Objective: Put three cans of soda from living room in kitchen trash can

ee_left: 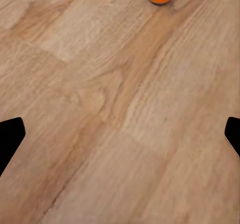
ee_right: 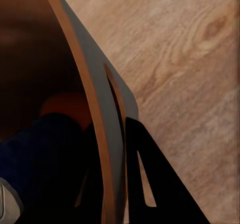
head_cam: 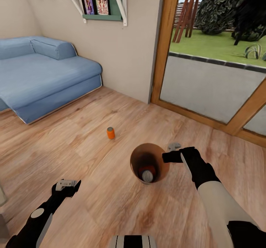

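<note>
Bin pinched in my right claw, one orange can left out on the floor.

My right claw [head_cam: 173,155] is closed on the rim of the grey tapered bin with the wood-brown inside [head_cam: 137,155], cans already at its bottom. My left claw [head_cam: 67,186] hangs open and empty. The small orange soda can [head_cam: 111,133] stands upright on the wooden floor [head_cam: 92,203], farther off to the left. I should keep the bin level and centre my left claw on the can.

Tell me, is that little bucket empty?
Not empty. The trash can, held at its rim by the right gripper, holds cans: one silver top shows inside.
</note>
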